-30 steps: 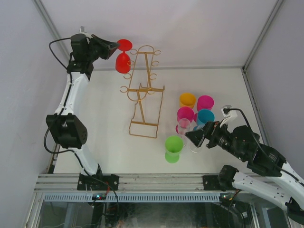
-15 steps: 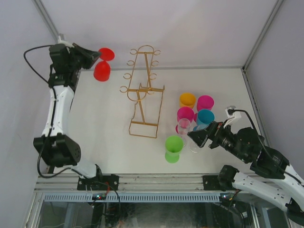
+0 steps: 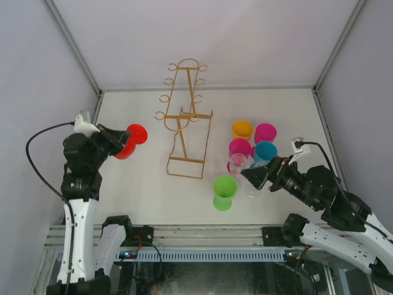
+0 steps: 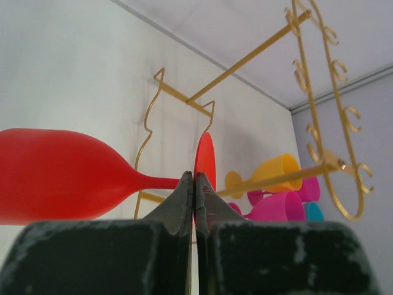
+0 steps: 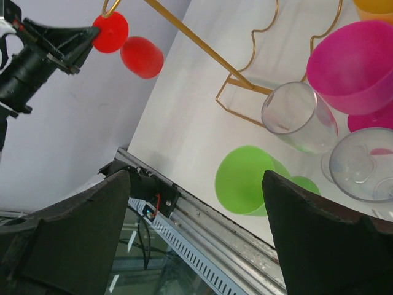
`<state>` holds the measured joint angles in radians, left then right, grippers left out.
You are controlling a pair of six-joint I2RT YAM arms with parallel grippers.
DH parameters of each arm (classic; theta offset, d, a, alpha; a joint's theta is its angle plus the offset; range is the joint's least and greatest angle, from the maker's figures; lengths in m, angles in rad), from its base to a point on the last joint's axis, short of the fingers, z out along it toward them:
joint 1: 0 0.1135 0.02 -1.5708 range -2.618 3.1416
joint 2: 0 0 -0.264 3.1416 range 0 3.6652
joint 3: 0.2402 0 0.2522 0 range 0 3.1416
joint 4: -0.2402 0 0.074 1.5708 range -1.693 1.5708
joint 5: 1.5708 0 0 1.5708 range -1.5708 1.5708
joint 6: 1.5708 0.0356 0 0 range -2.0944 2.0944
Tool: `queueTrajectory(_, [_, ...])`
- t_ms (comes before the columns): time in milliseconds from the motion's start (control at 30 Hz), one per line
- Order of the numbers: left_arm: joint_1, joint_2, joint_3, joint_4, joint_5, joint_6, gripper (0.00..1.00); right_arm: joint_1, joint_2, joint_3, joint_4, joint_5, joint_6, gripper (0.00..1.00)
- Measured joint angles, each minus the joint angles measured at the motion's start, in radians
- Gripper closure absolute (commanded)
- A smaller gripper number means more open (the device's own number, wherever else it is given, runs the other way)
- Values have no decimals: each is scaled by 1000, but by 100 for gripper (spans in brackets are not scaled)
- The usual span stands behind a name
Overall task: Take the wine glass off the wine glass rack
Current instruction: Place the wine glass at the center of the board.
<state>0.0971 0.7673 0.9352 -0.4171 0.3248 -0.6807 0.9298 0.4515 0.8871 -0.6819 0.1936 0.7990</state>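
My left fingers (image 4: 178,206) are pinched tight on the stem of the one red wine glass (image 4: 61,175). It hangs upside down above the bench (image 3: 135,178), left of the single gold rack (image 3: 182,114) and well apart from it. My right fingers (image 5: 73,233) are spread wide with nothing between them. They are near a cluster of seven glasses to the right of the rack: two clear glasses (image 5: 299,117), two magenta glasses (image 5: 359,64), one orange glass (image 3: 242,129), one teal glass (image 3: 266,150) and one green glass (image 5: 245,181).
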Motion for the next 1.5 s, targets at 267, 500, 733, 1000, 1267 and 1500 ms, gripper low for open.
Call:
queueTrajectory(267, [-17, -208, -258, -43, 68, -31, 100, 0, -4, -62, 51, -35, 58, 14])
queueTrajectory(500, [-212, -410, -329, -109, 77, -107, 100, 0, -1, -88, 96, -92, 100, 16])
queueTrajectory(733, [-359, -495, -335, -156, 106, -149, 100, 0, 41, -159, 229, -164, 147, 17])
queueTrajectory(1000, [-561, -491, -331, -175, 108, -158, 100, 0, 123, -163, 316, -239, 181, 24])
queueTrajectory(1267, [-877, -364, -245, -91, 26, -166, 100, 23, 153, -163, 407, -316, 185, 35])
queueTrajectory(1500, [-1075, -282, -232, 21, -95, -174, 100, 97, 268, -162, 485, -402, 183, 45])
